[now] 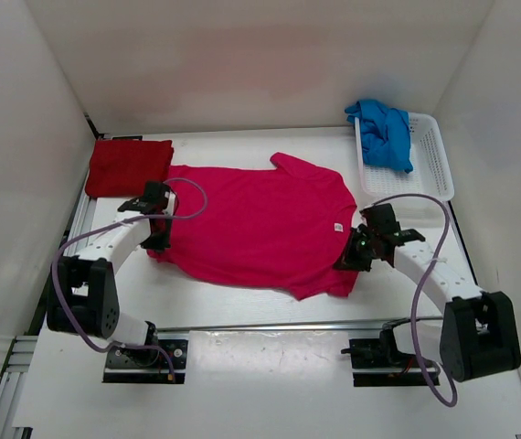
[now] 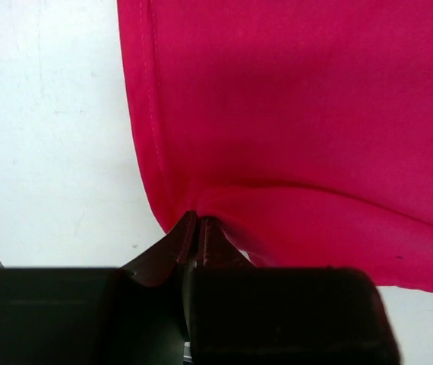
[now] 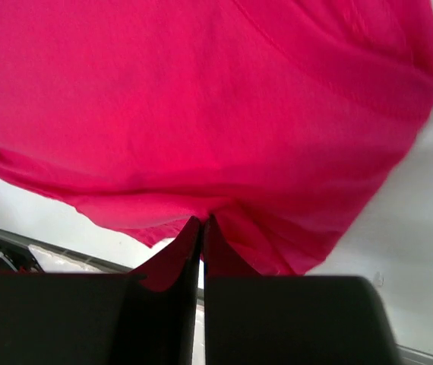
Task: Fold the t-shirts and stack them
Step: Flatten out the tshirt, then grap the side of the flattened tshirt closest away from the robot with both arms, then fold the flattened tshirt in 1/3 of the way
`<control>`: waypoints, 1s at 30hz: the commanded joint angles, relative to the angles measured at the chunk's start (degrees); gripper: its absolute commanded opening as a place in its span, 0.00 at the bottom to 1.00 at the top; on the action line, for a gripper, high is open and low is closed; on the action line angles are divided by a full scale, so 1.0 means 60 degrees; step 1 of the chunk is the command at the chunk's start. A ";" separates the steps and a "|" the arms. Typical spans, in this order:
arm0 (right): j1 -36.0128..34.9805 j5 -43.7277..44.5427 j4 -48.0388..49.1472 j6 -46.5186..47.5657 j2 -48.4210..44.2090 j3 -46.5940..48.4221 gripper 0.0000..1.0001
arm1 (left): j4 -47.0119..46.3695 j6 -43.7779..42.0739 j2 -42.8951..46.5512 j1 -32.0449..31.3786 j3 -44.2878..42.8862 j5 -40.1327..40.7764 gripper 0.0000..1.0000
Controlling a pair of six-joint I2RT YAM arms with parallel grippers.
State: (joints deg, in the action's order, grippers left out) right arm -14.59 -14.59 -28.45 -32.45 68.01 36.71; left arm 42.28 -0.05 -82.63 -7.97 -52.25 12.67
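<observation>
The pink-magenta t-shirt [image 1: 256,224] lies spread out in the middle of the table. My left gripper [image 1: 158,240] is shut on its left hem corner; the left wrist view shows the pinched fabric [image 2: 292,129] at the fingertips [image 2: 196,222]. My right gripper [image 1: 352,256] is shut on the shirt's right edge near the sleeve; the right wrist view shows the cloth [image 3: 201,114] bunched at the fingertips [image 3: 202,222]. The dark red t-shirt [image 1: 130,167] lies folded at the back left. The blue t-shirt [image 1: 384,133] is crumpled in the basket.
A white mesh basket [image 1: 425,165] stands at the back right, close behind my right arm. White walls enclose the table on three sides. A metal rail [image 1: 288,325] runs across the near edge by the arm bases.
</observation>
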 commanded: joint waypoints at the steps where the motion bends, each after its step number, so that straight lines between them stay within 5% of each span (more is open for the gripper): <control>1: 0.0160 0.0233 0.0757 0.0411 0.0485 0.1072 0.00 | -0.0192 0.0009 0.0544 0.0171 0.0080 0.0028 0.14; 13: 0.0718 0.0322 0.0304 0.1437 0.4511 0.4837 0.00 | -0.0279 0.0009 -0.2105 0.0434 -0.2877 -0.0061 0.15; 30: 0.1304 0.0776 -0.0415 0.1891 0.5510 0.5894 0.00 | -0.0279 0.0009 -0.4186 0.0903 -0.4650 0.0393 0.21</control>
State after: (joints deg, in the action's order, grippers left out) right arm -6.76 -10.85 -29.85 -23.29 99.72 69.08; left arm 41.19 -0.03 -107.59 -3.18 -77.21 13.06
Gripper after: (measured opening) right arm 0.005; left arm 0.205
